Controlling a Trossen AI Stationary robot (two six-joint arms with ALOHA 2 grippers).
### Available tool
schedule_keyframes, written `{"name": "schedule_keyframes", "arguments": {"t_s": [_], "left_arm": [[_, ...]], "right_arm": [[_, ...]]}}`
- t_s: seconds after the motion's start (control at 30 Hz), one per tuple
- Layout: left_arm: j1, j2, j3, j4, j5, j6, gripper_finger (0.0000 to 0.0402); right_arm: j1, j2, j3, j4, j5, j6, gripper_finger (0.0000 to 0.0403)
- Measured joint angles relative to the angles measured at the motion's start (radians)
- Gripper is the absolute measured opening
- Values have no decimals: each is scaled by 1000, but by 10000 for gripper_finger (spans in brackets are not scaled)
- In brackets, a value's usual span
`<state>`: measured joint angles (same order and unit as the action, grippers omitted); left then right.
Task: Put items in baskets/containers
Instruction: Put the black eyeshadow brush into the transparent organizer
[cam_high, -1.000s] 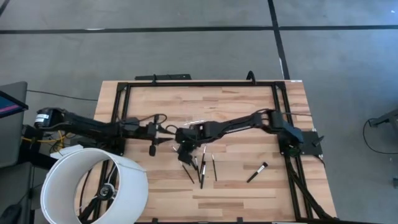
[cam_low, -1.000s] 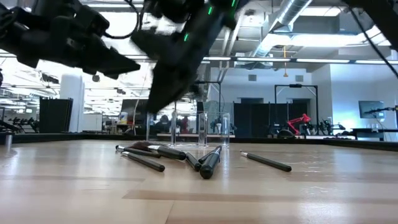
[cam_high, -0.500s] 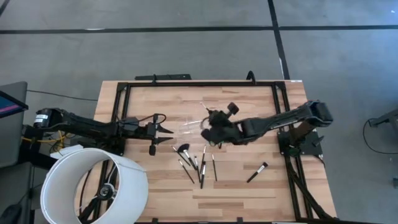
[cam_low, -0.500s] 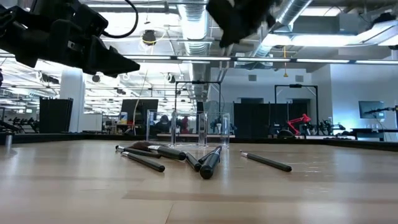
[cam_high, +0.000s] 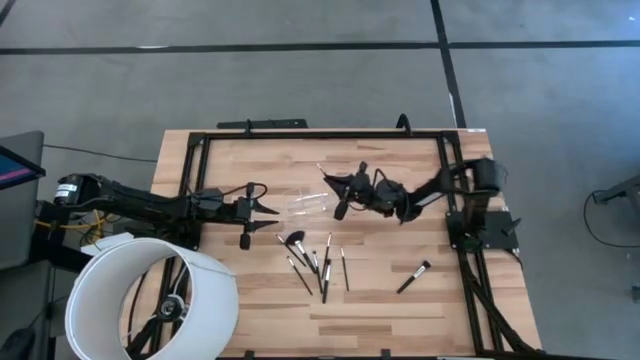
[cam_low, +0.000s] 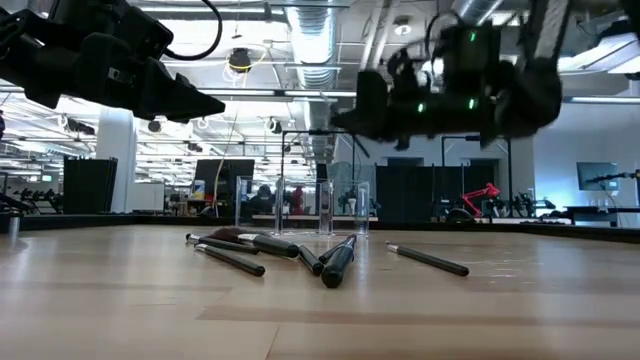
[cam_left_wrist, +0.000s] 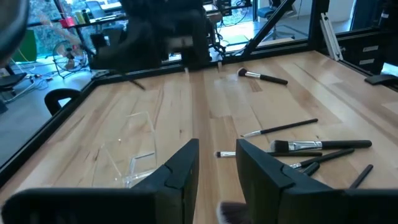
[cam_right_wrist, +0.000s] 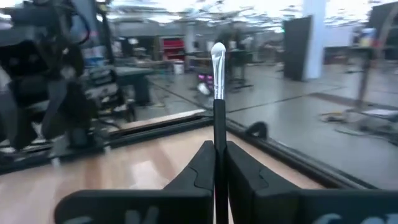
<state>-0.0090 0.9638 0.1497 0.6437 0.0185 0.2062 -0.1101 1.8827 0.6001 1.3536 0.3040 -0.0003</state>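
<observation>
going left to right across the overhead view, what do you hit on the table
white cylinder → left gripper → clear tray → right gripper holding a brush → lone brush

Brush cluster (cam_high: 318, 264) blocks table centre; clear tray (cam_high: 305, 204) beside it.

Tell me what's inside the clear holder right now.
The clear holder looks empty; only wood shows through its walls. The right gripper holds one brush above the table, and the other brushes lie loose outside it.
</observation>
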Motion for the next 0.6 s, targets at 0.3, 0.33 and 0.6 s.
{"name": "schedule_keyframes", "arguments": {"t_s": [0.3, 0.33, 0.6], "left_arm": [[0, 0, 0, 0, 0, -1, 104], [0, 0, 0, 0, 0, -1, 104], [0, 0, 0, -18, 0, -1, 104]], "right_arm": [[-56, 241, 55, 219, -123, 98, 13], [-56, 248, 62, 219, -124, 97, 12], [-63, 248, 63, 214, -125, 96, 30]]}}
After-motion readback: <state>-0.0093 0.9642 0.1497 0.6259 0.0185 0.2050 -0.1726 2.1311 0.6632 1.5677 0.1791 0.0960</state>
